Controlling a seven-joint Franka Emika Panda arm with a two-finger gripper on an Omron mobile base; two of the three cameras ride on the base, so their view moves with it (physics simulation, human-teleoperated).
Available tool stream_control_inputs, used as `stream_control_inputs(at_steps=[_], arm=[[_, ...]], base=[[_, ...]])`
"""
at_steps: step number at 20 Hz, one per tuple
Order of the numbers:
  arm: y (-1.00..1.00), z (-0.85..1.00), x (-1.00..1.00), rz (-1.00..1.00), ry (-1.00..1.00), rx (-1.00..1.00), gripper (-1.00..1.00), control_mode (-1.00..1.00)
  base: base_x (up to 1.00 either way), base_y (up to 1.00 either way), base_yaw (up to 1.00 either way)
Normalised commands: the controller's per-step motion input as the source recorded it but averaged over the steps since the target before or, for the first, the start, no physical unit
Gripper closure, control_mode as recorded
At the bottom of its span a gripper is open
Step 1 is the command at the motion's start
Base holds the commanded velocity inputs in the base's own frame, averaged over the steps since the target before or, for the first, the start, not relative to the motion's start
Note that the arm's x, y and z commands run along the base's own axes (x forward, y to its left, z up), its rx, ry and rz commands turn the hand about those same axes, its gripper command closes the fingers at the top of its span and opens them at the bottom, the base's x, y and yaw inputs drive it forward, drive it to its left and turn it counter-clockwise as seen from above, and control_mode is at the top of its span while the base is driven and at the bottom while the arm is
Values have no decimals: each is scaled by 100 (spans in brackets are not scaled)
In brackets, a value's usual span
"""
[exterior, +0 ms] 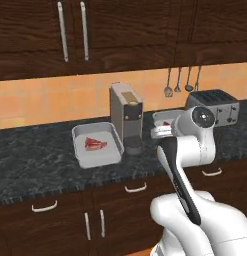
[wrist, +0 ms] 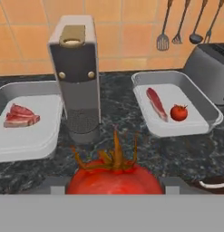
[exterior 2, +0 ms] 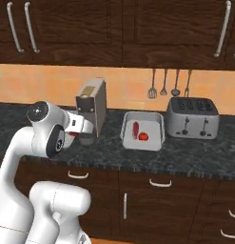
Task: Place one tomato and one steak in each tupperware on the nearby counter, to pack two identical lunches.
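Even, flat rendered light throughout; no strong directional source. Orange wall tiles (exterior: 40, 102) were brightest, upper cabinets (exterior 2: 119, 28) dark with visible grain detail. Soft shadow sat under the coffee machine (wrist: 78, 72). All frames were coarse, slightly soft-edged. Tomato (wrist: 114, 179) at bottom of hand view looked blurry, oversized.
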Motion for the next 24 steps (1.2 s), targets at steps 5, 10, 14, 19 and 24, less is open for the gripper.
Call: stream_control_inputs(at_steps=[5,10,14,19,24], arm=[[0,0,0,0,0,0,100,100],[0,0,0,0,0,0,100,100],[0,0,0,0,0,0,100,100],[-62,-41,12,0,6,2,100,-100],[-20,-73,37,3,26,14,100,-100]], base=[[42,100,0],[51,67,0],[27,10,0],[0,0,0],[0,0,0]])
